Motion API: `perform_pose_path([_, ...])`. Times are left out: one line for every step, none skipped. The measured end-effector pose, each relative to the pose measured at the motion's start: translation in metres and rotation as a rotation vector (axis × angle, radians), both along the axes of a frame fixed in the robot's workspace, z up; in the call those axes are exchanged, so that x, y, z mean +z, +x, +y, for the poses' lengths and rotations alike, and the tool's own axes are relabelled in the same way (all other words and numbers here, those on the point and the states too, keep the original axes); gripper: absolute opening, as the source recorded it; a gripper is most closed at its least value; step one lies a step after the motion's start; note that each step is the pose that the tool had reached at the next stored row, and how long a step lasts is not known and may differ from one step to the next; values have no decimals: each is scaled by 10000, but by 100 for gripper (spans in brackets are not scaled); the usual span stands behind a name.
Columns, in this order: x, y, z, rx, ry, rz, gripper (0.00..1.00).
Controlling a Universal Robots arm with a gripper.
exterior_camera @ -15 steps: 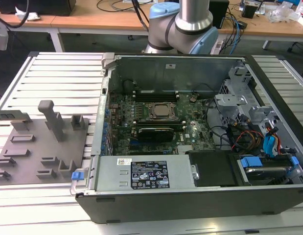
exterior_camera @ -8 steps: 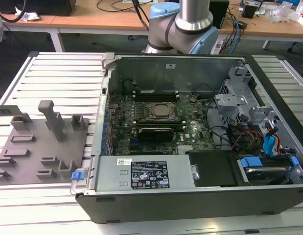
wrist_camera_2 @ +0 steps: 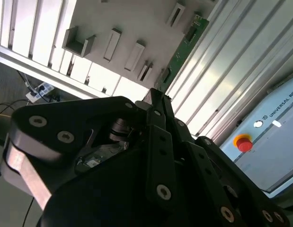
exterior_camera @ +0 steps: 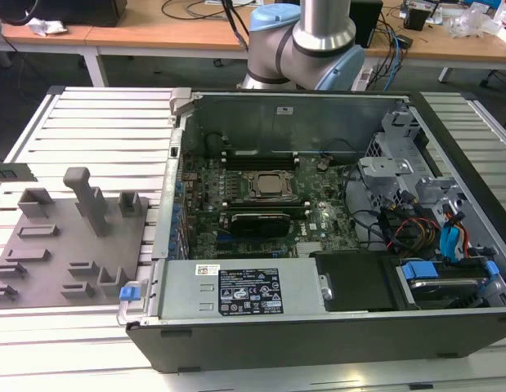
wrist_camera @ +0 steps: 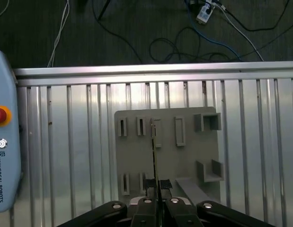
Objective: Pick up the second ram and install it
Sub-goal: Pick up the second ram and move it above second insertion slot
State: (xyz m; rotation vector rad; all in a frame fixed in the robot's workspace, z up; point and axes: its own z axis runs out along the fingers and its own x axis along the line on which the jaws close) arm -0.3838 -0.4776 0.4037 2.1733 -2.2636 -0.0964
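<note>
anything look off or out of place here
nothing stands out: the second ram sits straight in the gripper, held over the grey holder plate. no damage shows on it, and nothing is spilled or askew on the plate.

- The arm point(exterior_camera: 306, 41) showed up in the exterior view as one chunky joint with light-blue caps, and a silver tube went straight up from it
- The gripper point(wrist_camera: 156, 184) pointed downward in the first wrist view, with its black linkage bars spread out evenly to both sides
- Its two fingers point(wrist_camera: 148, 183) were pinched in tight, with just the thin edge of the second ram point(wrist_camera: 154, 151) clamped between them
- In the second wrist view the gripper point(wrist_camera_2: 155, 98) looked like a stack of black bars with pivot screws, all narrowing to that closed tip, and the second ram point(wrist_camera_2: 184, 45) stuck out past it
</note>
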Motion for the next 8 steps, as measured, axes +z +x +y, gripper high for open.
perform_pose_path([5,1,15,1,24,1,13])
perform_pose_path([10,1,34,0,47,1,13])
perform_pose_path([13,2,45,1,56,0,13])
perform_pose_path([22,3,67,1,73,0,13])
perform_pose_path([37,5,100,1,88,0,13])
perform_pose_path([48,8,121,1,92,0,13])
perform_pose_path([56,9,132,0,95,0,13])
perform_pose_path([65,11,144,1,96,0,13])
